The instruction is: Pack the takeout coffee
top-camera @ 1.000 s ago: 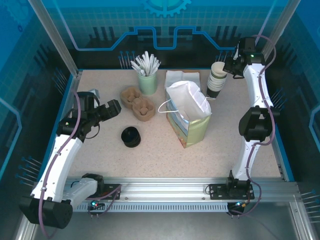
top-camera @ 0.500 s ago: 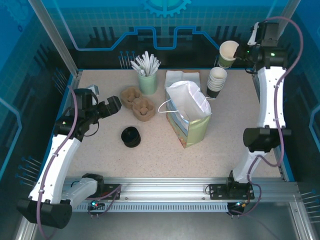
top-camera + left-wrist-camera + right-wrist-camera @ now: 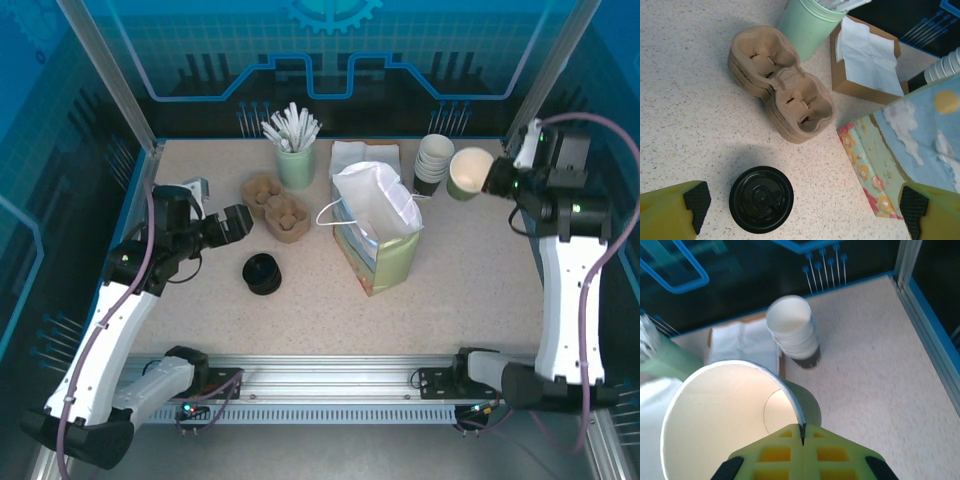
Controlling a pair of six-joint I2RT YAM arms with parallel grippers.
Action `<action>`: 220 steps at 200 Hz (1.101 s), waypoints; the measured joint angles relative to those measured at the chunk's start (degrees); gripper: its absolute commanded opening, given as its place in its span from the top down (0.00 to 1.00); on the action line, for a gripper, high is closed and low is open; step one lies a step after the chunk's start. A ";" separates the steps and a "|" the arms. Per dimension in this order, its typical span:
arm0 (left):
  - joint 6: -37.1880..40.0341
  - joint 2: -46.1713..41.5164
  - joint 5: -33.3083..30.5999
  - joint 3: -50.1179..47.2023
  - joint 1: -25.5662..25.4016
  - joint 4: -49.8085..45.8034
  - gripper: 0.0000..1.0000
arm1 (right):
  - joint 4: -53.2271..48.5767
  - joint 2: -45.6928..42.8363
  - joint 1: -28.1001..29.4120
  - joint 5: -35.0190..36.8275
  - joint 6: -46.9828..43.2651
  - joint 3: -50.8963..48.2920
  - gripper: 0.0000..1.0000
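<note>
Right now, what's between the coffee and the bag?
Nothing: only a gap lies between the held coffee and the bag, with the cup stack beside it, as the top view shows.

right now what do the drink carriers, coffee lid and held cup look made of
Drink carriers: likely moulded paper pulp; matte brown, fibrous. Takeout coffee lid: probably plastic; smooth black, moulded ridges. Held cup: likely paper; matte white inside, thin rim.

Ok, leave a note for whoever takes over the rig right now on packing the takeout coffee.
Left gripper: open, above the table beside the black lid.
Right gripper: shut on the rim of a lidless cup, held up beside the cup stack.
Paper bag stands open mid-table.
Done: cup in hand. Left: probably lid it, then bag it.
</note>
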 measured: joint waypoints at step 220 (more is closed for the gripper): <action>-1.64 1.22 -1.49 -12.92 -4.33 1.99 0.01 | 5.60 -26.69 47.43 3.69 16.70 -46.58 1.00</action>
